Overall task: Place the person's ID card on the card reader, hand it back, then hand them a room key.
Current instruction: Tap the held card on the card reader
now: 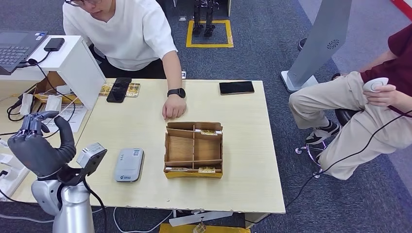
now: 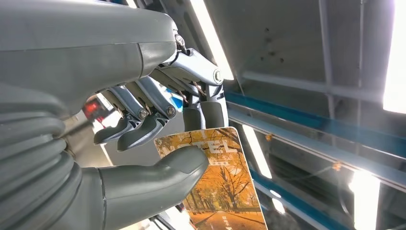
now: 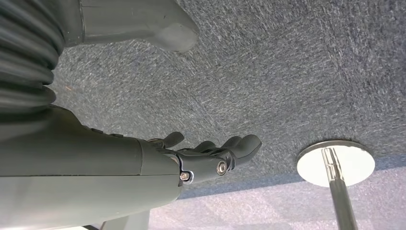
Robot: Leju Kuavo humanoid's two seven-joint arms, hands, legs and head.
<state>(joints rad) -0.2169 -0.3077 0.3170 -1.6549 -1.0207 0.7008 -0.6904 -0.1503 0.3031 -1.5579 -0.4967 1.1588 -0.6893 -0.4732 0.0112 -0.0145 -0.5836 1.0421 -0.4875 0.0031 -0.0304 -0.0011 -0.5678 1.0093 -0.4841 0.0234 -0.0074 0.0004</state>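
My left hand [image 1: 41, 148] is raised over the table's left edge, fingers pointing up. In the left wrist view the left hand [image 2: 143, 120] pinches a room key card [image 2: 227, 191] between thumb and fingers; the card carries an orange autumn-trees picture. The grey card reader [image 1: 128, 165] lies flat on the table just right of that hand, with nothing on it. A person in a white shirt sits across the table, their hand [image 1: 174, 108] resting on the top. My right hand [image 3: 210, 155] hangs over the carpet, fingers loosely extended and holding nothing.
A cardboard divider box [image 1: 194, 149] with more key cards [image 1: 209, 132] stands mid-table. A black phone [image 1: 236, 87] lies at the far right, a dark device and cards [image 1: 119, 90] at the far left. A white stand with a laptop [image 1: 17, 46] is on the left. A second person [image 1: 369, 102] sits to the right.
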